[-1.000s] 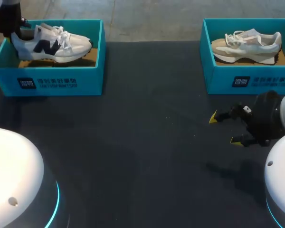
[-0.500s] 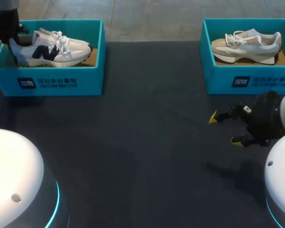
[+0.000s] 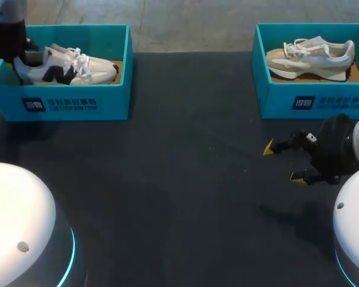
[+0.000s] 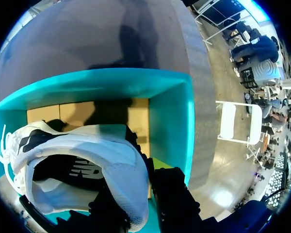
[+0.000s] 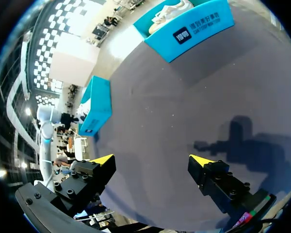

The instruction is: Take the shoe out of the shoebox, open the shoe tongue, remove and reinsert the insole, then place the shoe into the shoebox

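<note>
The left gripper (image 3: 15, 55) is pinching the heel of the white shoe (image 3: 66, 64) lying in the far-left shoebox (image 3: 78, 103), the right gripper (image 3: 281, 161) is hanging open and empty at near right, and so thin a hold is probably risking a slip if the toe snags the box wall.

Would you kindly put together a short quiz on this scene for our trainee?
1. True or false: the right tool is open, above bare table.
2. The left tool holds the left shoe by its: A toe, B heel, C laces?
3. How many boxes hold a shoe?
Key: 1 true; 2 B; 3 two, the left box and the right box.
</note>
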